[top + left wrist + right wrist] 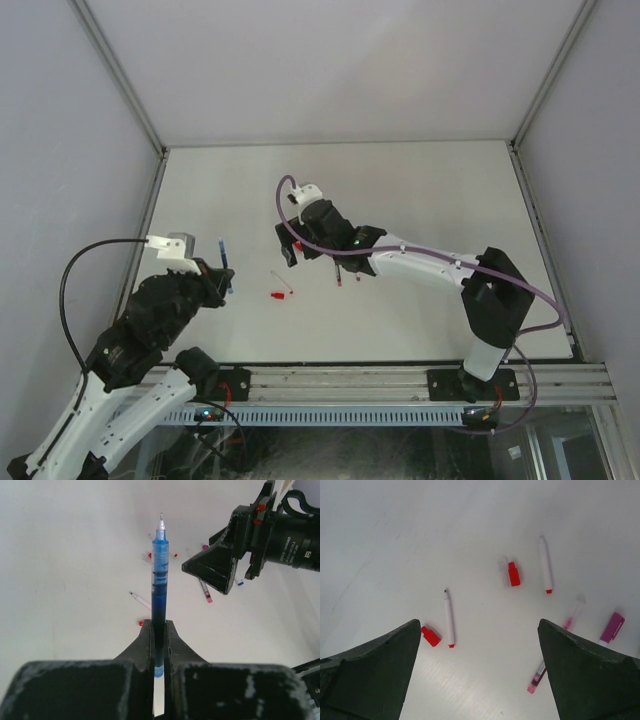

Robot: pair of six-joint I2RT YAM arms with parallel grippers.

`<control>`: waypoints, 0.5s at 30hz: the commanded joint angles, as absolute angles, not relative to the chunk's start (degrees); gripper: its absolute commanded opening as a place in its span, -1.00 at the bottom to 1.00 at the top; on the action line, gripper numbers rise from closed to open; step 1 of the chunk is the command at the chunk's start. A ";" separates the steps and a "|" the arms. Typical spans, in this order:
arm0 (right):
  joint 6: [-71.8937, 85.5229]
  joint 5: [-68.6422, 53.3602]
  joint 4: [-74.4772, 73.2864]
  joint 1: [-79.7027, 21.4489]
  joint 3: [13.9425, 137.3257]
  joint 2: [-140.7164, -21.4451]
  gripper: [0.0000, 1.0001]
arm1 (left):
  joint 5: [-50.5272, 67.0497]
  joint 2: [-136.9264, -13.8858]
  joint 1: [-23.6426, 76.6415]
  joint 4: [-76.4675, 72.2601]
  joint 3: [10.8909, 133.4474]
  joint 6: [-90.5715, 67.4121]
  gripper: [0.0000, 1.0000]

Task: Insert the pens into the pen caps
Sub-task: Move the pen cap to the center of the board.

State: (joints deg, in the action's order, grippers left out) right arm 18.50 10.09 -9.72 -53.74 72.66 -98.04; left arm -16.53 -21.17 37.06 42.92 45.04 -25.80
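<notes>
No pen seems capped yet: the left fingers (143, 646) pinch a bare blue pen (160, 575), the right fingers (375, 672) hang spread above loose pens (449, 617) and caps (513, 574).

A first pen (160, 575) sits between the fingers of my left gripper (159, 630), tip pointing away, over the left of the table (430, 190). My right gripper (290, 247) hangs above the middle. Below it (going by its wrist view) a second pen (449, 617) lies left, a first cap (430, 636) just beside its near end. Farther back and right lies a second cap (513, 573), a third pen (545, 570) near its right. A fourth pen (536, 679) lies nearer, partly behind my right finger, with a third cap (612, 626) to its right.
</notes>
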 commanded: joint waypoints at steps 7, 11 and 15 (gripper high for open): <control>14.31 5.05 -17.89 -53.08 84.98 -105.24 0.87 | -15.18 -25.64 29.55 43.79 50.73 -21.68 -1.00; 14.63 2.90 -22.29 -52.70 90.60 -109.92 0.73 | -16.36 -24.68 29.53 44.93 51.47 -20.11 -0.99; 15.22 0.04 -24.69 -52.09 95.13 -113.99 0.65 | -17.09 -23.34 29.53 45.35 50.87 -19.64 -0.99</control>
State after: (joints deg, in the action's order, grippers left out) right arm 15.53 3.66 -21.80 -52.84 90.26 -111.92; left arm -16.32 -24.80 29.91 45.74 48.18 -21.89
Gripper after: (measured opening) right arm 0.842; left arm 0.030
